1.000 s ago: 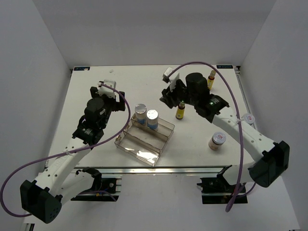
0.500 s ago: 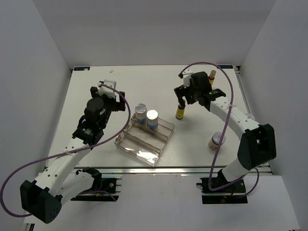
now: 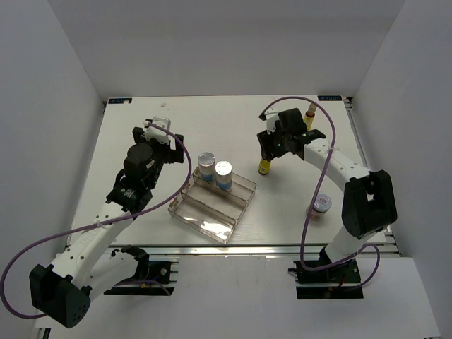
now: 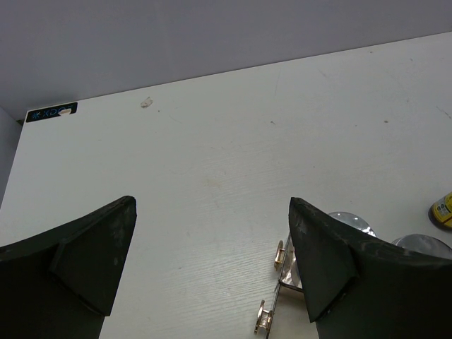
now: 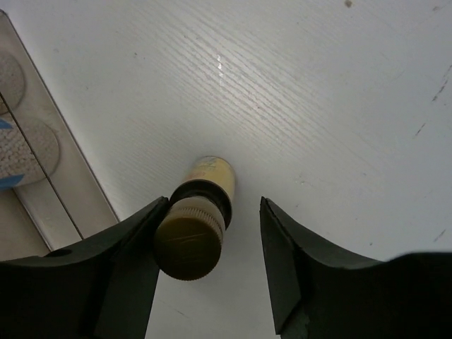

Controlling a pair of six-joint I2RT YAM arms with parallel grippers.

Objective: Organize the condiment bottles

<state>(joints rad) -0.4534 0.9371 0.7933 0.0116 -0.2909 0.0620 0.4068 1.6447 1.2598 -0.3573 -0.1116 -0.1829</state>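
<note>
A slim yellow dark-capped bottle stands upright right of the tray. My right gripper is open and lowered over it. In the right wrist view the bottle stands between the jaws of the right gripper, its cap against the left finger and apart from the right one. A second yellow bottle stands at the far right. Two silver-capped bottles stand in the tray's back compartment. One pinkish jar sits near the right front; the other is out of view. My left gripper is open and empty.
The clear compartment tray lies in the middle front; its hinged edge and the silver caps show in the left wrist view past the left gripper. The right arm's purple cable hangs beside the jar.
My right arm has swung out and brought its gripper down around the yellow bottle's cap. The pinkish jar stays in place. The left arm has not moved.
</note>
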